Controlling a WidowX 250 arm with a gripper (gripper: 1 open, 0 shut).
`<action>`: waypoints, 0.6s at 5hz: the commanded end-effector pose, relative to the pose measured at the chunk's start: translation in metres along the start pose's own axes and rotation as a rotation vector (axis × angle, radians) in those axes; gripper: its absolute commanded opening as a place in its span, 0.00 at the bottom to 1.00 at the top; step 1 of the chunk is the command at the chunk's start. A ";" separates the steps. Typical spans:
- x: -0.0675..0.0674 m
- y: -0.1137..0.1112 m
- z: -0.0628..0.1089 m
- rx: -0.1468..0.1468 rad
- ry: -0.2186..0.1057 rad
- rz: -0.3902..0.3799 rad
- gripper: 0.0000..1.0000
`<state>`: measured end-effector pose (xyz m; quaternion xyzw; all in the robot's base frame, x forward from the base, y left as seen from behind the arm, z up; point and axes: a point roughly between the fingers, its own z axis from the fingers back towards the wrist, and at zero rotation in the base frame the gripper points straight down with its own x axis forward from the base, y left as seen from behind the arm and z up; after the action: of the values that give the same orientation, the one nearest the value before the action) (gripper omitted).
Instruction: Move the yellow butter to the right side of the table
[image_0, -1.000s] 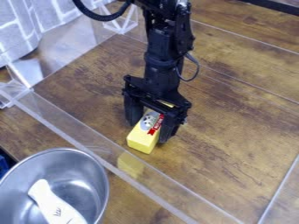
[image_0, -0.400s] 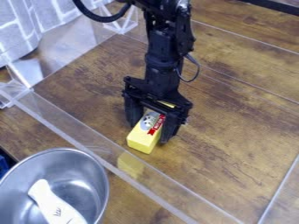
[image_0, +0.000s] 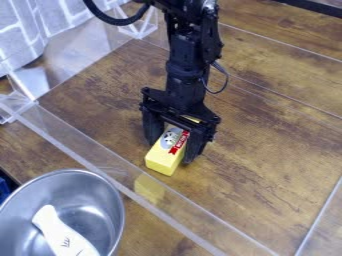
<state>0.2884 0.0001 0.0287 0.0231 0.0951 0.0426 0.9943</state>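
Observation:
The yellow butter (image_0: 163, 159) is a small yellow block lying on the wooden table (image_0: 267, 110), a little in front of the middle. My gripper (image_0: 175, 141) points steeply down right over it, jaws open, with one black finger (image_0: 150, 127) on the block's left and the other (image_0: 201, 146) on its right. The block's far end sits between the fingers; its near end sticks out toward the camera. I cannot tell whether the fingers touch it.
A metal bowl (image_0: 54, 216) with a white object inside stands at the bottom left. A clear plastic sheet (image_0: 94, 150) runs diagonally along the table's near edge. White cloth (image_0: 34, 40) hangs at the top left.

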 end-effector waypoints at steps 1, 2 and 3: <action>0.010 0.002 0.013 -0.005 -0.057 0.013 1.00; 0.011 0.003 0.011 -0.005 -0.055 0.022 1.00; 0.013 0.003 0.006 -0.007 -0.048 0.020 1.00</action>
<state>0.2933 0.0005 0.0223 0.0232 0.0935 0.0477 0.9942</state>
